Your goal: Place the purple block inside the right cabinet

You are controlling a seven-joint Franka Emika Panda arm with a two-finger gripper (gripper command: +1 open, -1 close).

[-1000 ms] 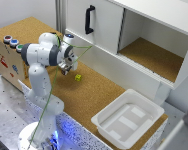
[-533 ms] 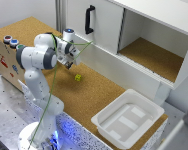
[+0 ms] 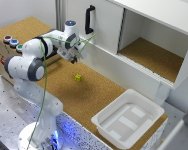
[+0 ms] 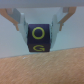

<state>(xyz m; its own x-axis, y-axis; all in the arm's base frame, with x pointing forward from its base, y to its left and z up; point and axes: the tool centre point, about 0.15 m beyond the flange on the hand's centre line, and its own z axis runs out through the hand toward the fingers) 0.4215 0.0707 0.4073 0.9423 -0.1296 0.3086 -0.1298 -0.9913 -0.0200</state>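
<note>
The purple block (image 4: 38, 39), dark with yellow letters, sits between my fingers (image 4: 21, 22) in the wrist view, above the cork surface. My gripper (image 3: 74, 57) is shut on it and held above the cork table, in front of the left cabinet. The block is too small to make out in the exterior view. The right cabinet (image 3: 154, 55) is an open white compartment with a cork-brown floor, at the exterior view's right and well apart from the gripper.
A white door with a black handle (image 3: 89, 19) fronts the section just behind the gripper. A small yellow block (image 3: 78, 77) lies on the cork table (image 3: 99, 95). A shallow white tub (image 3: 126, 120) stands at the front right. Coloured buttons (image 3: 11, 42) sit at the left.
The gripper has risen from the cork with the block in it and moved slightly toward the exterior view's right. The yellow block has stayed in place.
</note>
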